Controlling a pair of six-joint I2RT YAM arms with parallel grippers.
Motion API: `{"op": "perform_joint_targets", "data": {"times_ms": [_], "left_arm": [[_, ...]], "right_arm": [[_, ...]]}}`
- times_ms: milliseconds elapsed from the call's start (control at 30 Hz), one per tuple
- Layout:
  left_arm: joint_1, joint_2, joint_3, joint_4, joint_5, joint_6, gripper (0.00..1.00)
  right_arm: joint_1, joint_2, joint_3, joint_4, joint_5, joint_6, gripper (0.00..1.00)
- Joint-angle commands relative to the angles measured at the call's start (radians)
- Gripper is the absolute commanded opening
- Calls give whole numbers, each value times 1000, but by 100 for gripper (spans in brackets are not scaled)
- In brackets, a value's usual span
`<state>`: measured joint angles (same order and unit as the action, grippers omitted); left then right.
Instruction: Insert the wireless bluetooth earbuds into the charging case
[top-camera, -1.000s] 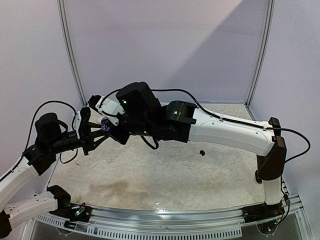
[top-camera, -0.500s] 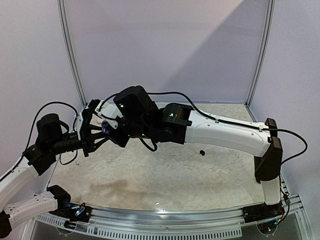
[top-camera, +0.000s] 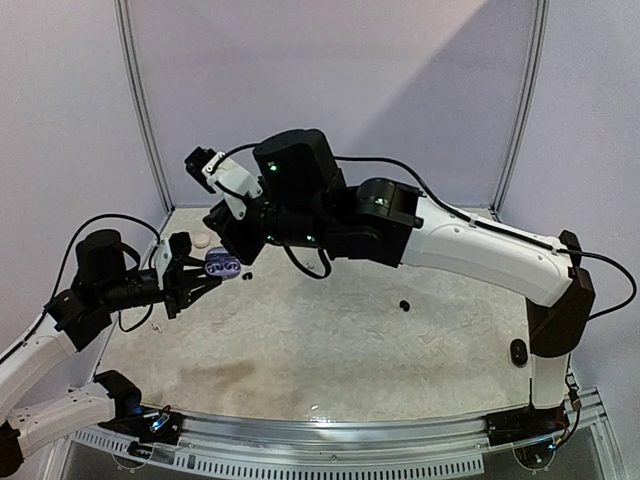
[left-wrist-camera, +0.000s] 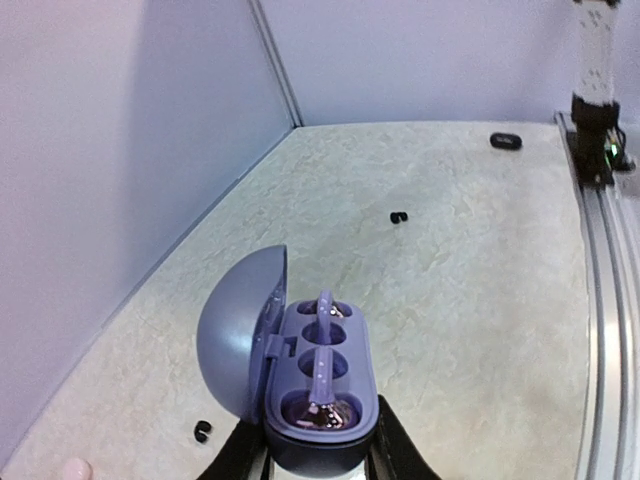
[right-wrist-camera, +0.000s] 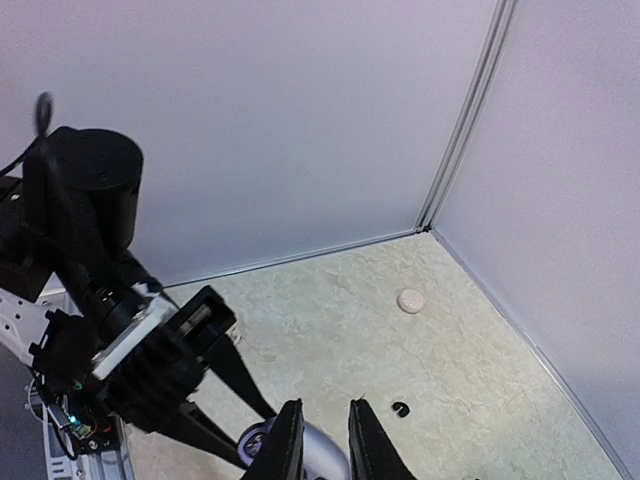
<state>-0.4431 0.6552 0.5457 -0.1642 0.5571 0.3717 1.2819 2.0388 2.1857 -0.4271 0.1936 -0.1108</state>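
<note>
Left fingers (left-wrist-camera: 398, 452) clamp the charging case (left-wrist-camera: 318, 375) (hinged open).

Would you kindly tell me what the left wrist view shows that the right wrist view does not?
Only left wrist: the charging case with its open wells, a black earbud mid-table and a black oval object farther off. Only right wrist: the right gripper, jaws slightly parted, and the left arm. Both: that case, held in the left gripper.
</note>
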Motion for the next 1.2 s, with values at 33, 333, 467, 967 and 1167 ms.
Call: {"op": "perform_joint_targets", "data": {"times_ms": [33,333,467,967,1167], "left_arm": [[-12,-34,43,-126,60,318,0],[-13,-28,57,-98,-62,416,0],[-8,-14,60,-52,-134,308,0],[-7,41,61,218,171,-598,0],[-9,77,103,291,286,-646,0]], "right_arm": [[-26,81,57,-40,94,144,17],[5,175,62,-117,-28,165,17],[25,143,-3,-175,6,134,17],[-175,-245,-365,-2,-287,208,90],[-229,-314,-492,248,-622,262,83]]}}
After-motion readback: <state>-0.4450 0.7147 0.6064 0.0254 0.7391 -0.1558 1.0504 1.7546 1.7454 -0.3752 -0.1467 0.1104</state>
